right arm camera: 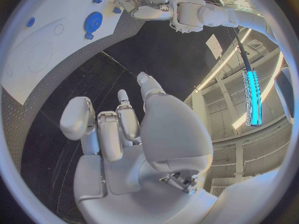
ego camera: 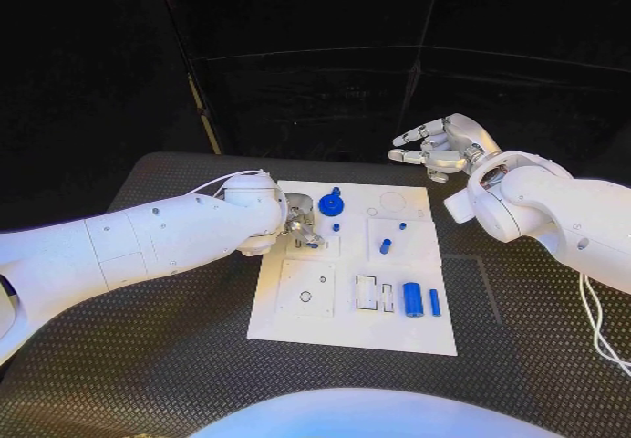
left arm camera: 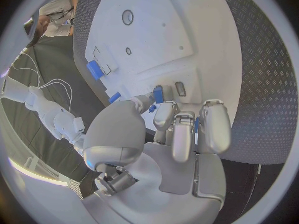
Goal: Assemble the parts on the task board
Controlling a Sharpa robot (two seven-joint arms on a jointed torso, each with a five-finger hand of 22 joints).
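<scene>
White flat task board (ego camera: pixel 296 315) bearing small blue plastic parts (ego camera: pixel 413 298), on a black worktop (ego camera: pixel 158 365) with diamond-patterned tread; silver metal fingers (ego camera: pixel 410 137).

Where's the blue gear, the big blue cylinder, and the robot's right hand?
Blue gear (ego camera: pixel 330 204), head view, on its round face.
Blue cylinder (ego camera: pixel 413 299), head view, mid-length of its side.
Right hand (ego camera: pixel 440 146), head view, on the palm.
</scene>
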